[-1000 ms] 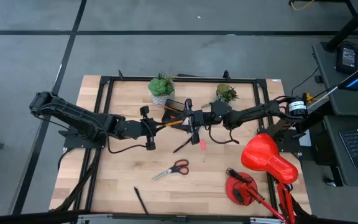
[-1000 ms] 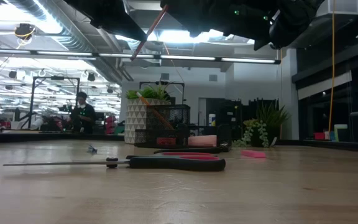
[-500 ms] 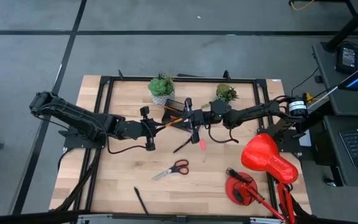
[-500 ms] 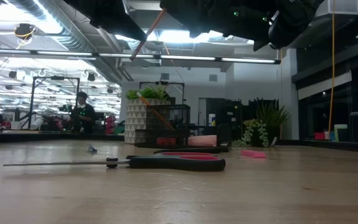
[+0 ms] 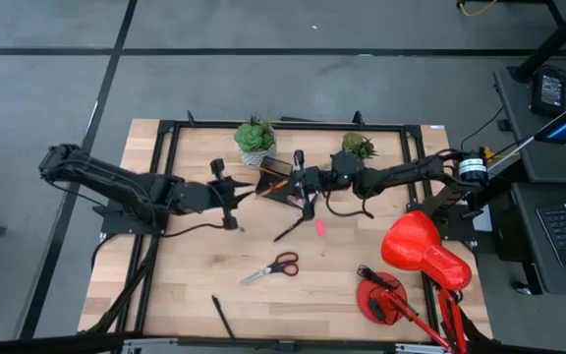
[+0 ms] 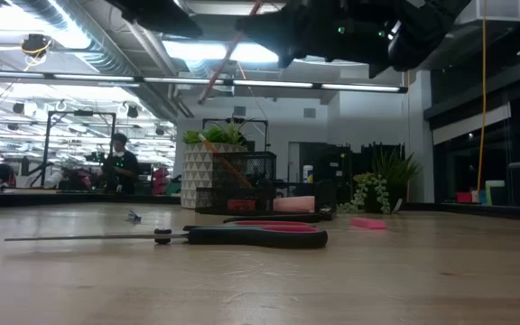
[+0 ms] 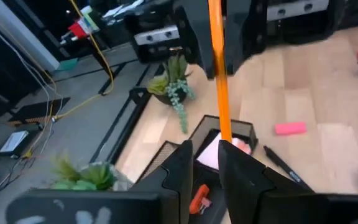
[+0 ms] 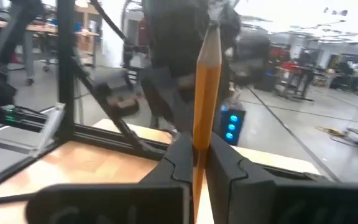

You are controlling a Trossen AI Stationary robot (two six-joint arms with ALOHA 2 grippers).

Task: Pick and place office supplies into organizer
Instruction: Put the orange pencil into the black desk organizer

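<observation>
You have two plants [image 5: 254, 138] [image 5: 358, 147], one scissors [image 5: 272, 267], two pens [image 5: 222, 317] [image 5: 287, 230], one lamp [image 5: 411, 265], one organizer [image 5: 285, 187].

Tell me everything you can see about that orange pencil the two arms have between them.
The pencil is a long, slim orange stick, apparently painted wood. It hangs in the air above the black organizer, lying slanted between the arms. The right gripper is shut on it. The left gripper has its fingers on either side, looking loosened. Its tips cannot be made out.

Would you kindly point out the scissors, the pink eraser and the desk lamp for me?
scissors [image 5: 281, 265]: high view, on the red handles.
pink eraser [image 5: 318, 228]: high view, on its middle.
desk lamp [image 5: 425, 251]: high view, on the red shade.
</observation>
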